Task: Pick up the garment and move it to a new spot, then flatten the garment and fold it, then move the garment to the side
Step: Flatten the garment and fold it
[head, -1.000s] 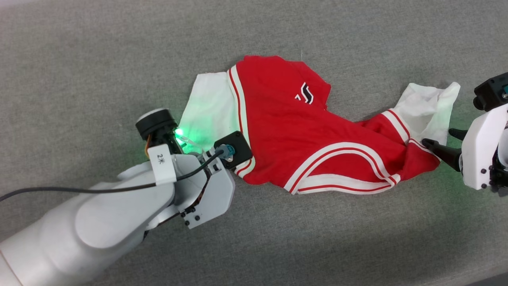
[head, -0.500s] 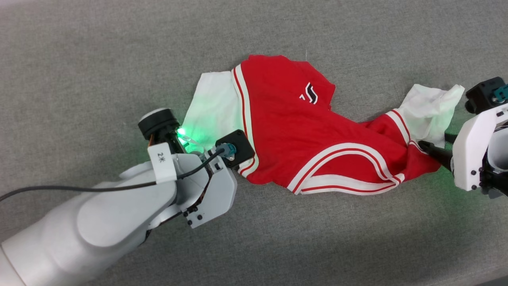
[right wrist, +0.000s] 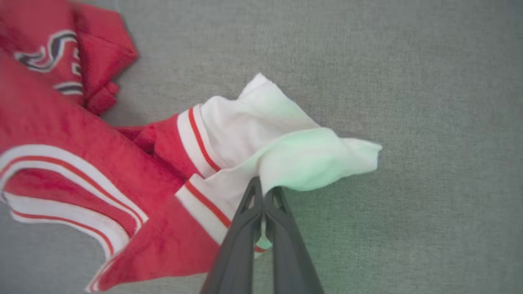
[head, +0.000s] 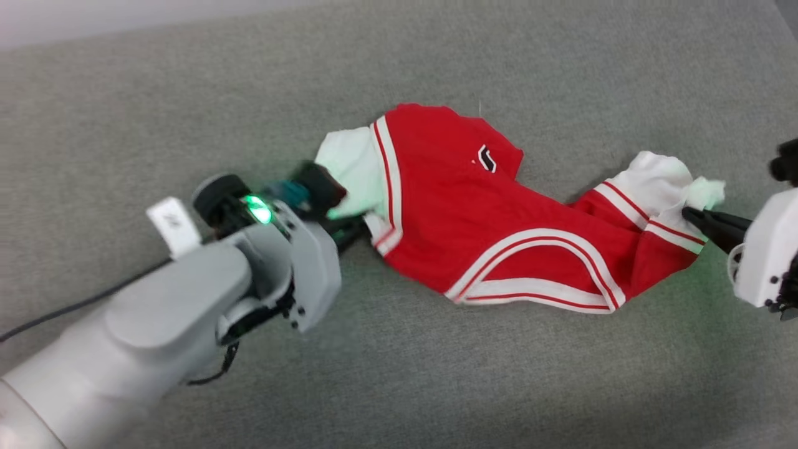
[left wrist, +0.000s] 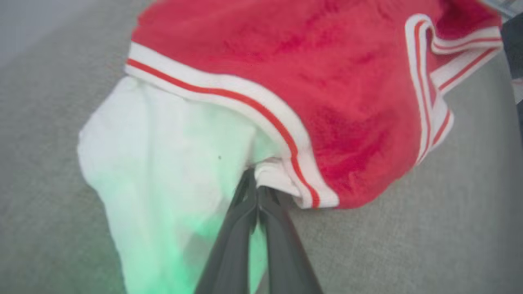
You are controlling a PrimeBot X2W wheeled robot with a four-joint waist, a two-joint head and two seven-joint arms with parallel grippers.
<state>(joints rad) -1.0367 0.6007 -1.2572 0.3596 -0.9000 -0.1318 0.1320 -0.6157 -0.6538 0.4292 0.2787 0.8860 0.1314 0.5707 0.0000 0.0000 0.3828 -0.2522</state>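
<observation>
The garment (head: 474,224), a red jersey with white sleeves and red-and-white striped trim, lies crumpled across the grey surface, a bit of black lettering (head: 486,158) showing near its top. My left gripper (head: 360,226) is shut on the left sleeve's edge by the striped trim; the left wrist view shows the garment (left wrist: 286,81) bunched over the gripper (left wrist: 257,185) with its fingers pressed together. My right gripper (head: 687,214) is shut on the white right sleeve (head: 654,184); in the right wrist view the garment (right wrist: 261,139) folds over that gripper (right wrist: 263,190).
A grey fabric surface (head: 436,386) stretches all around the jersey. A pale strip (head: 93,19) runs along its far edge at the upper left. A black cable (head: 75,305) trails from my left arm.
My right gripper has closed on the right sleeve and the left arm has turned, bunching the left sleeve. The right sleeve is gathered up. The camera has shifted, showing the surface's far edge.
</observation>
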